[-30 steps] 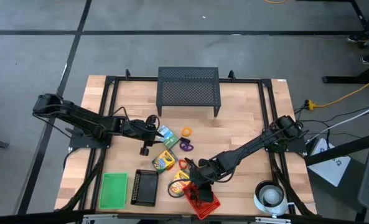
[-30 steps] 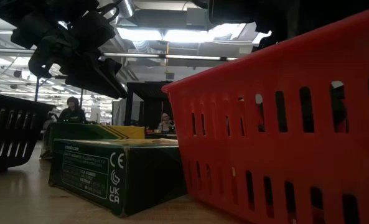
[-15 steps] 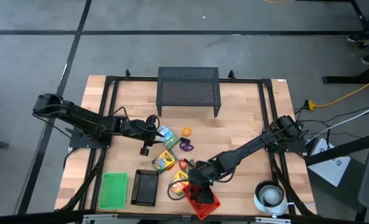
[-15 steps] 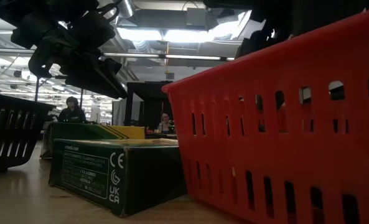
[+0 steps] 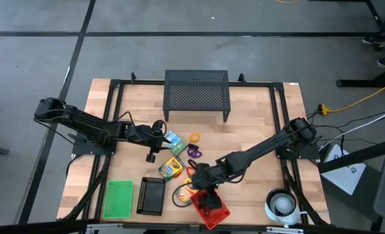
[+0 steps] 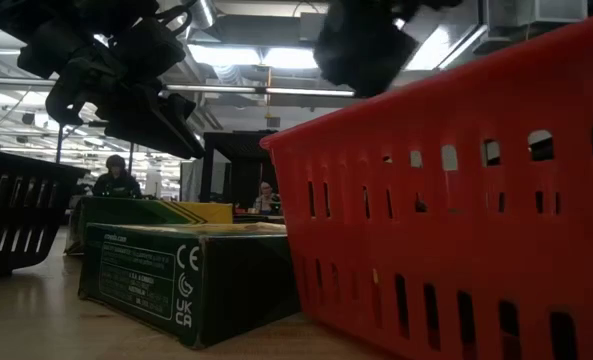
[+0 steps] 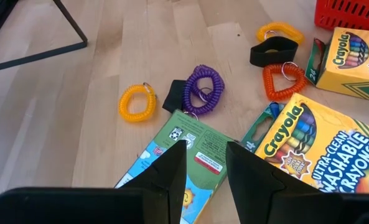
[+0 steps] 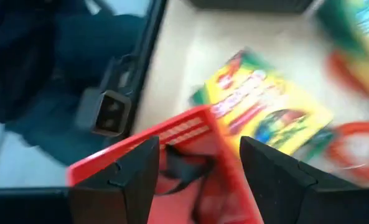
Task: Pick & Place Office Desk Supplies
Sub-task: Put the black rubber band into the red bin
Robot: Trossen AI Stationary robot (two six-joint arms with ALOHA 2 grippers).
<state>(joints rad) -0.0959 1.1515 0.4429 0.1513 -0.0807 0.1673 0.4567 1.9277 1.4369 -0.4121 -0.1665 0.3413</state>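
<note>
Right hand (image 5: 204, 184) over the red basket (image 5: 211, 209)
Its fingers spread, empty; a crayon box (image 8: 265, 112) lies just beyond. Left hand (image 7: 203, 165), half-open, holds nothing.

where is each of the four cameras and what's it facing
High: overhead, straight down on the table; both arms show.
Low: table height, level past a crayon box and red basket; a gripper hangs overhead.
Left wrist: over the purple ring and orange ring; open left gripper at bottom.
Right wrist: over the basket; open right gripper shows.
Shared: basket appears in all four.
</note>
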